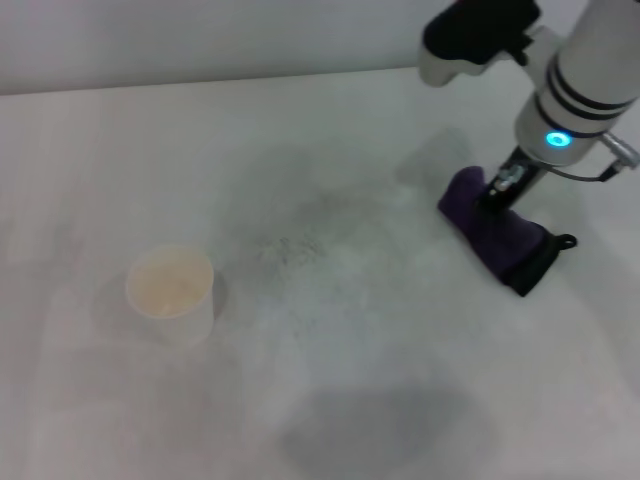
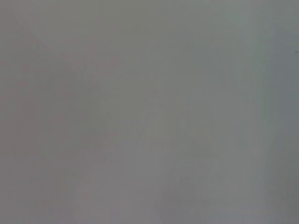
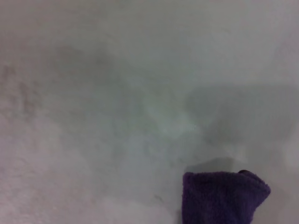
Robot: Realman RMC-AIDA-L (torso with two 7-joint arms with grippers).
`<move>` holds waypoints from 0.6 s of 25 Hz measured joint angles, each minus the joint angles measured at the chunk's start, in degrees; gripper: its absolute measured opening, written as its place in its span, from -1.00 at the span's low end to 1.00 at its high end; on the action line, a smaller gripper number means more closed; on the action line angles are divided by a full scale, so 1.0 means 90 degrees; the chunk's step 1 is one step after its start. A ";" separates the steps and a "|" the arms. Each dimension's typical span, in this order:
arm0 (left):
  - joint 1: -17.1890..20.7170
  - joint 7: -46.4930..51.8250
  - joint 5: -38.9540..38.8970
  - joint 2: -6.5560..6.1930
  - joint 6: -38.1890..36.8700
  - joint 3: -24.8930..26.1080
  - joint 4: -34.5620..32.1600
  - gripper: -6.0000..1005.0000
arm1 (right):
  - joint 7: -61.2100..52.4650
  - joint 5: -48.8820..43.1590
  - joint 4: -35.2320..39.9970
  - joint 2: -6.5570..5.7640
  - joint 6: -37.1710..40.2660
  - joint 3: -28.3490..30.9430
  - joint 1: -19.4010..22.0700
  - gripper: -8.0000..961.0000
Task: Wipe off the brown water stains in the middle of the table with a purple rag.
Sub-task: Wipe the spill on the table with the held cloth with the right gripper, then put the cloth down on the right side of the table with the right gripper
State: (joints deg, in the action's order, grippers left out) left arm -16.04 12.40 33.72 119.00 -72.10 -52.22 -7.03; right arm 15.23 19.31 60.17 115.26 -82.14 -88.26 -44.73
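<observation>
One arm in head view: the right arm (image 1: pixel 585 70). Casing is a white-grey cylinder with two dark bands around it. A lit cyan-blue ring indicator (image 1: pixel 557 139) sits at the wrist end. Behind it, a black housing with a white underside. A thin dark cable loops off the wrist's side. The slim dark end piece (image 1: pixel 507 181) shows small metallic fittings.

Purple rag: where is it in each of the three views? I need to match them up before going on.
Head view: the purple rag is at the right, just over the table, held in the right gripper.
Left wrist view: not in it; only a blank grey surface.
Right wrist view: a purple rag corner at the lower edge.
Shared landmark: the grey speckled smudges, also in the right wrist view.
</observation>
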 joint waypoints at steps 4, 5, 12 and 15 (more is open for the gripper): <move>-0.0064 -0.0001 0.0000 0.0000 0.0012 -0.0017 0.0000 0.75 | 0.0334 -0.0077 -0.0048 -0.0004 0.0096 0.0433 0.0239 -0.67; -0.0074 -0.0001 0.0000 0.0000 0.0013 -0.0017 0.0000 0.75 | 0.0388 -0.0083 -0.0065 -0.0006 0.0127 0.0504 0.0272 -0.66; -0.0207 -0.0001 0.0021 0.0001 0.0014 -0.0019 0.0000 0.75 | 0.0631 -0.0315 -0.0099 -0.0018 0.0332 0.1365 0.0456 -0.60; -0.0215 -0.0001 0.0026 0.0000 0.0021 -0.0017 0.0000 0.75 | 0.0760 -0.0321 -0.0099 -0.0021 0.0350 0.1501 0.0491 -0.58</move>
State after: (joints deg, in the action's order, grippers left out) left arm -17.97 12.39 33.96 119.00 -71.91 -52.38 -7.03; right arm 22.07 16.42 59.27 115.07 -78.99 -74.75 -40.30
